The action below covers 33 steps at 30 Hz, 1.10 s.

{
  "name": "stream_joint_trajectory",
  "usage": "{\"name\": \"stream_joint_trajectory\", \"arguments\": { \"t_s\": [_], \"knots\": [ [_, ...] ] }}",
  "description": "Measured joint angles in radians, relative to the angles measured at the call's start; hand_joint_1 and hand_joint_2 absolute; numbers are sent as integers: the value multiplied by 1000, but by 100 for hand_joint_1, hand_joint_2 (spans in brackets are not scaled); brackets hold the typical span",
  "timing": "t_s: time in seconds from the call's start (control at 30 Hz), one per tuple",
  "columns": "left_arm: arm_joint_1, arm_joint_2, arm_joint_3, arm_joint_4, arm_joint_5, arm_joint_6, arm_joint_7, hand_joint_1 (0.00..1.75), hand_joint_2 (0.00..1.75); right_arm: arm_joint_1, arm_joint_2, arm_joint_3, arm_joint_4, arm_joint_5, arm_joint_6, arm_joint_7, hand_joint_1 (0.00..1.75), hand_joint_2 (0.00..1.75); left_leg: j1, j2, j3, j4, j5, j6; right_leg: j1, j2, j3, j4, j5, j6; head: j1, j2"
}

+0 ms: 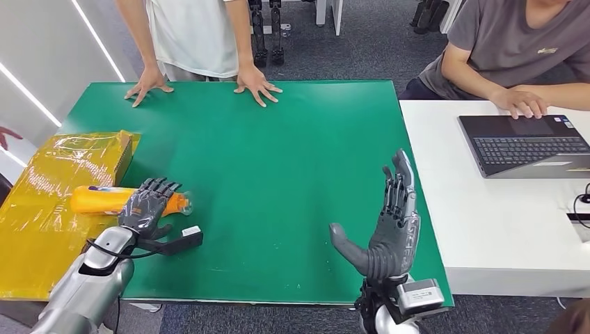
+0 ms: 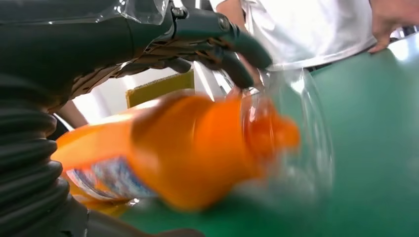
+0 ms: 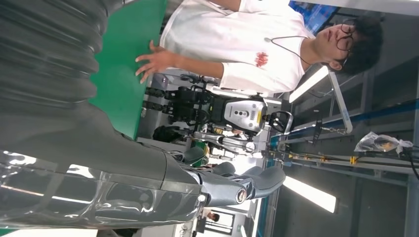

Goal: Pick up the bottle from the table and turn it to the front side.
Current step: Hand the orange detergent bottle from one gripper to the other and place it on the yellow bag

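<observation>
Bottle (image 1: 104, 200) and left robot hand (image 1: 147, 207) are already together at about eight o'clock on the green bench (image 1: 278, 174): the orange bottle lies on its side, its long axis running nine-to-three, the base resting over the yellow wrapped box (image 1: 49, 209) at the bench's left edge and the clear cap end pointing toward the bench's middle. The left robot hand drapes over the neck end from above, fingers open across the orange body; the left wrist view shows them extended over it, the grasp not yet closed. The right robot hand (image 1: 389, 223) stands at five o'clock, well apart, fingers spread and upright, holding nothing. To my eye the left arm owns this pick. A person's hands (image 1: 202, 85) press the far edge at twelve o'clock.
</observation>
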Motion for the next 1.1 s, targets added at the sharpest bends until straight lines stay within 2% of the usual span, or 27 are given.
{"name": "stream_joint_trajectory", "arguments": {
  "t_s": [0.33,0.63,0.77,0.9,1.03,1.1],
  "knots": [
    [-37,-19,-2,65,11,24,6,0,175,-5,8,-2,3,11,10,0,0,175,0,0,0,0,0,0,0,0,0,0,0,0,0,0],
    [-6,-19,24,28,166,191,-74,0,175,-14,7,-2,9,3,-13,0,0,175,0,0,0,0,0,0,0,0,0,0,0,0,0,0],
    [55,-18,54,-69,226,261,-99,0,175,-16,5,-2,11,-4,-20,0,0,175,0,0,0,0,0,0,0,0,0,0,0,0,0,0],
    [152,-29,115,-224,226,282,-160,0,175,-15,0,-2,12,-9,-30,0,0,175,0,1,0,0,0,0,0,1,0,0,0,0,0,0],
    [265,-94,228,-426,248,284,-293,0,175,-10,-8,2,12,-17,-43,0,0,175,0,1,0,0,-1,0,0,1,0,-1,0,0,0,0],
    [311,-133,279,-536,312,286,-318,0,175,-5,-13,5,12,-18,-48,0,0,175,0,1,-1,0,-1,0,0,1,0,-1,0,0,0,0]
  ]
}}
